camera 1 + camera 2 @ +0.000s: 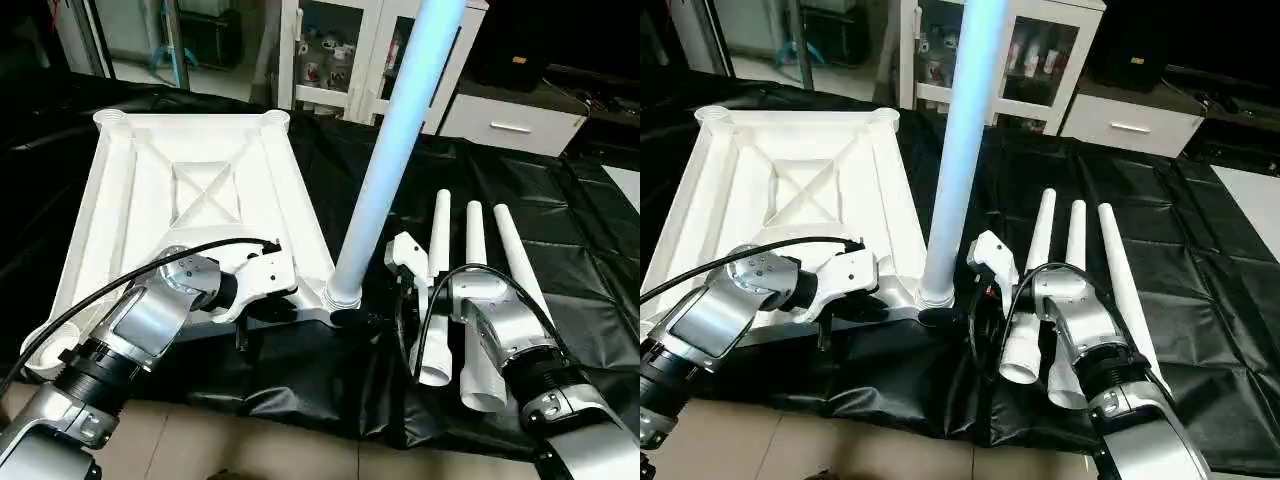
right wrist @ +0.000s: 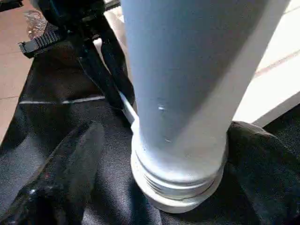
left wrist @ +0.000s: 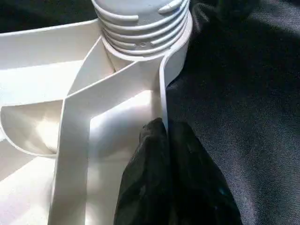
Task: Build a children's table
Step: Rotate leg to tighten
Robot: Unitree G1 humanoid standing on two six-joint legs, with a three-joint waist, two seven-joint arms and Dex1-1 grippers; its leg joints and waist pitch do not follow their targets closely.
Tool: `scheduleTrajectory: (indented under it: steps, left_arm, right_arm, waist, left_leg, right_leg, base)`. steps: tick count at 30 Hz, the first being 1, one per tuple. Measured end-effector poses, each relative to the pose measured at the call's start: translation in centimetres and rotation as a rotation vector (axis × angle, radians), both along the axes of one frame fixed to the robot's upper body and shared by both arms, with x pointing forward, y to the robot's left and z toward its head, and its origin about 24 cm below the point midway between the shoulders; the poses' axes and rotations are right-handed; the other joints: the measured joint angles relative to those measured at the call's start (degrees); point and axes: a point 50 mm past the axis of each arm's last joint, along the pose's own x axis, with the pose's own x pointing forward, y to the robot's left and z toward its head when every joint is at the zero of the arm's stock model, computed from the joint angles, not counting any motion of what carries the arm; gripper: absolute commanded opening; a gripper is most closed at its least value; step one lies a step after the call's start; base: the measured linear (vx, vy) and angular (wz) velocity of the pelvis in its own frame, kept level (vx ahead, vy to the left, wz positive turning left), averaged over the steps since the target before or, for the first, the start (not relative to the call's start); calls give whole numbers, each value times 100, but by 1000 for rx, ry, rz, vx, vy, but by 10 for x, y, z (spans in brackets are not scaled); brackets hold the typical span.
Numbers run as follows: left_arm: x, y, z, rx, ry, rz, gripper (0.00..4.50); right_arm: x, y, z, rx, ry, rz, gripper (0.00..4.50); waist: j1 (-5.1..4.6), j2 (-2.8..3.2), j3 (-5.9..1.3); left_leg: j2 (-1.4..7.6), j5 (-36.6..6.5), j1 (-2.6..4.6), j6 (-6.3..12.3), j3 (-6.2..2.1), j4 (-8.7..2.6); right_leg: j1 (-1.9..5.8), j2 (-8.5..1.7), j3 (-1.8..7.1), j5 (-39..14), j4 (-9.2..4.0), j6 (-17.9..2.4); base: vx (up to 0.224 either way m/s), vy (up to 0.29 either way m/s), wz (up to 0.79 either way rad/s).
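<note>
Left claw (image 3: 164, 154) pinched shut, right claw (image 2: 154, 154) spread wide, forearms converging.

Both forearms are brushed silver cylinders with black ribbed collars near the wrists. The left arm (image 1: 140, 325) ends in a white wrist housing, a black cable looping over it (glossy, thin). The right arm (image 1: 500, 335) carries a similar white housing and cable. The fingers (image 3: 164, 183) are matte black.

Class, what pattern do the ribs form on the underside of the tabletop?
An X inside a rectangle on the tabletop, clearest in the left eye view.
</note>
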Motion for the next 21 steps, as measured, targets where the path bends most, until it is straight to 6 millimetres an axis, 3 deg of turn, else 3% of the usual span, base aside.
scheduleTrajectory:
  steps: [6,9,10,14,15,21]
  left_arm:
    - [0,0,0,1,5,-4,0]
    - [0,0,0,0,9,-7,0]
    - [0,0,0,1,9,-8,0]
    - [-1,0,0,1,12,-8,0]
    - [-1,0,0,1,13,-7,0]
    - [-1,1,0,2,19,-4,0]
  right_arm:
    - [0,1,-1,4,0,-10,347]
    - [1,0,-1,6,2,-17,342]
    - [1,0,-1,6,4,-18,317]
    - [1,0,-2,8,6,-21,304]
    - [1,0,-2,8,6,-21,280]
    - [1,0,-2,8,1,-21,270]
  waist:
    - [5,-3,-2]
    - [10,-4,-3]
    - [12,-3,-3]
    - [12,-5,-3]
    - [12,-5,-4]
    - [9,-8,-7]
  left_leg:
    - [0,0,0,0,0,1]
    - [0,0,2,0,0,2]
    - [0,0,2,0,0,2]
    - [0,0,2,0,0,3]
    - [0,0,3,0,0,3]
    - [0,0,3,0,0,2]
  right_leg:
    - [0,0,0,0,1,0]
    - [2,0,0,0,2,0]
    - [2,0,0,0,2,0]
    - [3,0,0,0,3,0]
    - [4,0,0,0,3,0]
    - [4,0,0,0,4,0]
  base:
    - [0,0,0]
    - [0,0,0]
    - [0,0,0]
    - [0,0,0]
    - [0,0,0]
    - [0,0,0]
